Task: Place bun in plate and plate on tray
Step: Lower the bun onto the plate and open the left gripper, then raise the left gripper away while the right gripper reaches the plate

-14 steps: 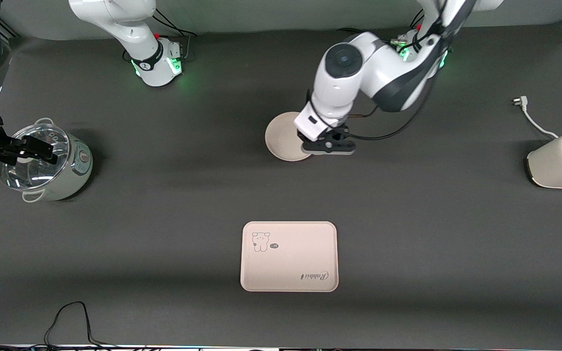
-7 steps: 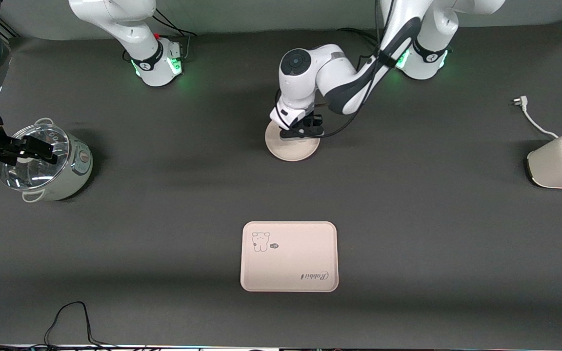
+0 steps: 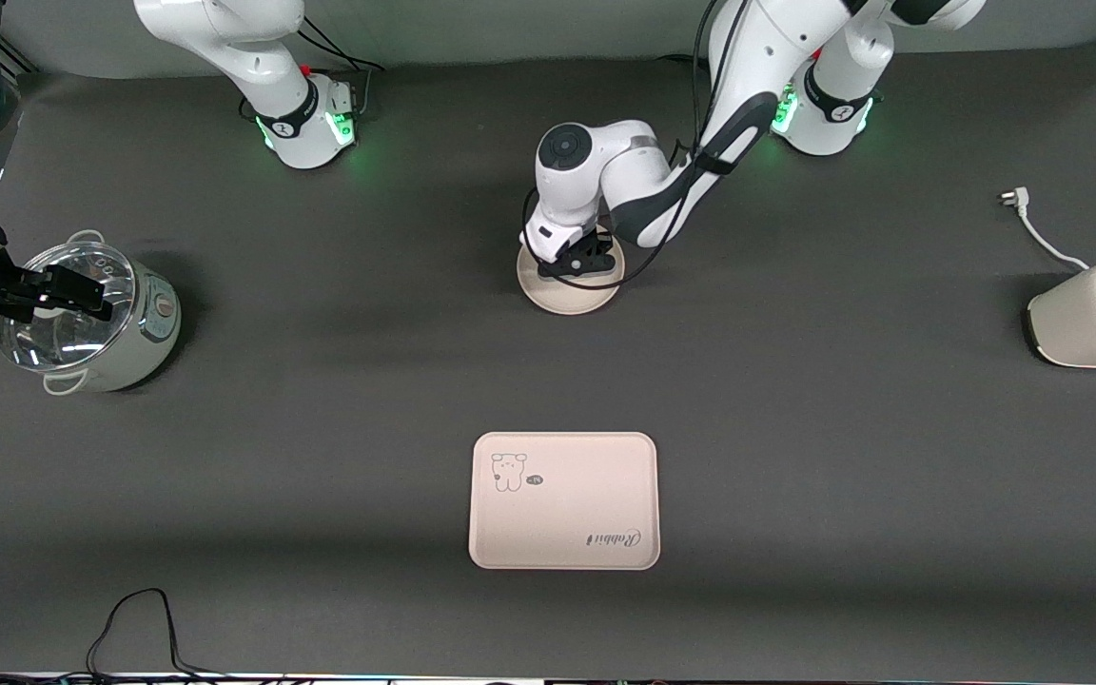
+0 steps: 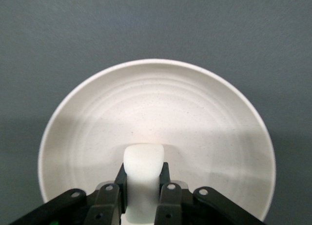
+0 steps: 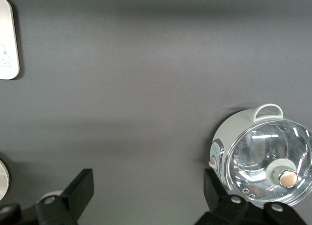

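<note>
My left gripper point(image 3: 578, 269) is shut on the bun point(image 4: 143, 159), a small cream-white lump held between the fingers. It holds the bun low over the round pale plate point(image 3: 569, 297), near the plate's middle, as the left wrist view point(image 4: 156, 103) shows. I cannot tell whether the bun touches the plate. The tray point(image 3: 564, 501) with the cartoon animal and "Rabbit" lettering lies flat, nearer to the front camera than the plate. My right gripper point(image 3: 72, 290) waits open and empty in the air by the pot.
A pale green pot with a glass lid point(image 3: 91, 323) stands at the right arm's end, and shows in the right wrist view point(image 5: 263, 159). A white toaster point(image 3: 1095, 314) and its plug point(image 3: 1017, 200) lie at the left arm's end. A black cable point(image 3: 139, 618) loops at the front edge.
My left gripper has come down with the bun and moved from the plate's edge to over its middle. The right arm has not moved.
</note>
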